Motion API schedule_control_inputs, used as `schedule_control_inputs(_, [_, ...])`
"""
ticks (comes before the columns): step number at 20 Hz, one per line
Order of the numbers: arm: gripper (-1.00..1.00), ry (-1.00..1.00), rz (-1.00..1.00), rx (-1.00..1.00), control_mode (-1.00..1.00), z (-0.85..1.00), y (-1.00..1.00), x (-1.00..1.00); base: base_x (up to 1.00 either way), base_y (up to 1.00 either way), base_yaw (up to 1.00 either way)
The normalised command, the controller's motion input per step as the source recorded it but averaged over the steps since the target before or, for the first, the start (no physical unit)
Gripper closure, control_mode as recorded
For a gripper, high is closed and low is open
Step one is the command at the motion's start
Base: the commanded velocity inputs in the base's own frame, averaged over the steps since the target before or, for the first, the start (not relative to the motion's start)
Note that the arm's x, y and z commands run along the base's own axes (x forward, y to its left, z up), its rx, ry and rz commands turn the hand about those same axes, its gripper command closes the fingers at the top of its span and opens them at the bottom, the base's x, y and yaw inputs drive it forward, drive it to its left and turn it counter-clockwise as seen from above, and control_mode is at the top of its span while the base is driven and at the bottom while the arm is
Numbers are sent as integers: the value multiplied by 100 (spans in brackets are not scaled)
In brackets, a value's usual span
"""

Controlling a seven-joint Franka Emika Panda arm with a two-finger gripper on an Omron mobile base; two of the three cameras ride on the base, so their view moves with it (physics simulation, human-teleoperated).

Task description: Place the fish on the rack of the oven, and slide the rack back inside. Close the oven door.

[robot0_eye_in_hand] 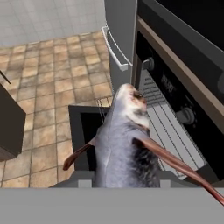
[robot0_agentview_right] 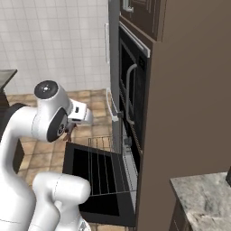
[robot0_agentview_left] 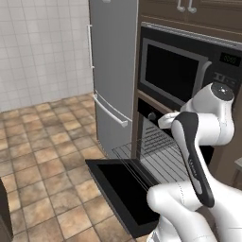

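Note:
The fish (robot0_eye_in_hand: 124,140), grey with reddish-brown fins, hangs head-away in the hand view, held at its tail end by my gripper (robot0_agentview_right: 71,128), which is shut on it; the fingertips show on either side of its body. It hovers above the oven door (robot0_agentview_left: 118,186), which lies dropped open and flat. The rack (robot0_agentview_left: 149,153) is pulled out over the door, and the fish's head points toward its far side. The oven (robot0_eye_in_hand: 175,94) shows its knobs and display just above the opening.
A black microwave (robot0_agentview_left: 175,71) sits built in above the oven. A grey fridge (robot0_agentview_left: 111,71) stands directly left of it. Tiled floor (robot0_agentview_left: 47,142) spreads to the left. A dark cabinet (robot0_eye_in_hand: 8,127) stands left, and a stone counter (robot0_agentview_right: 203,198) right.

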Motion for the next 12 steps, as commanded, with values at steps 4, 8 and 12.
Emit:
schedule_control_inputs(4, [100,0,-2,0,-100,-19,0,17,0,0,0])
schedule_control_inputs(8, [100,10,-9,0,-100,-65,3,48,0,0,0])
schedule_control_inputs(12, [100,10,-4,0,-100,-80,8,65,0,0,0])
